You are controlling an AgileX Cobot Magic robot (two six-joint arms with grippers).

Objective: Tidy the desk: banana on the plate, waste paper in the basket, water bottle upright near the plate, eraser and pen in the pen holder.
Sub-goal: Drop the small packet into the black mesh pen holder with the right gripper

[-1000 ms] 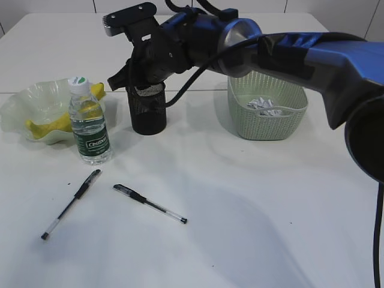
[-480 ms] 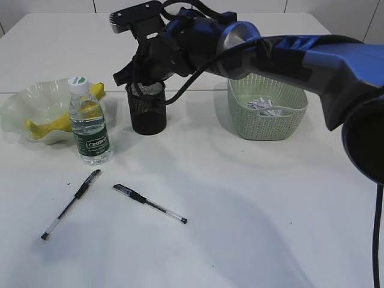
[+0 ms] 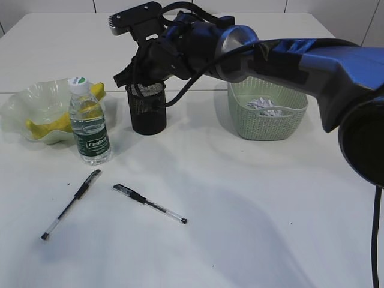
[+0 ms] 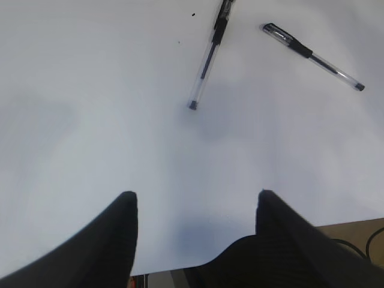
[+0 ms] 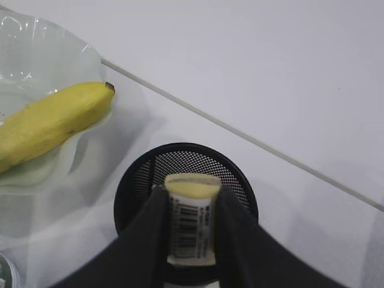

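Plate [image 3: 24, 99] at far left with banana [image 3: 57, 123] in it, bottle [image 3: 88, 123] upright just before it, pen holder [image 3: 147, 108] to its right, basket [image 3: 267, 111] further right holding paper [image 3: 264, 106], 2 pens [image 3: 71, 204] [image 3: 150, 204] lying nearer the front.

The right arm [image 3: 312, 60] is big and shiny blue, with a round silver joint [image 3: 239, 41] and black parts near its end. A black cable [image 3: 198, 75] loops along it. A flat black camera bar [image 3: 135, 15] sits on top. The jaws on both arms are plain black.

The banana [image 5: 51, 123] runs off frame; bottle [image 5: 5, 273] perhaps too.
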